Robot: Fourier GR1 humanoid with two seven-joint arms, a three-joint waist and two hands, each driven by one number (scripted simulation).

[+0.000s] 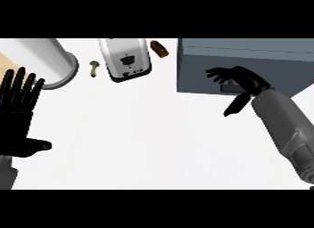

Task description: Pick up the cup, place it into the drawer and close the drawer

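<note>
A large white cylinder [46, 58], the only cup-like thing here, stands at the counter's far left. The grey-blue drawer box [285, 67] sits at the far right, with a small grey handle [227, 88] near its lower front edge. None of the drawer's inside shows. My right hand [244, 80] hovers over the box's front, just above the handle. Its fingers are spread to the left, its thumb points down, and it holds nothing. My left hand [13, 120] rests open at the left edge, fingers up, below the white cylinder.
A silver toaster [125, 58] stands at the back centre. Beside it lies a small brown object [159, 49], and a tiny brown item [93, 67] lies left of the toaster. The white counter [146, 142] stretches between my arms.
</note>
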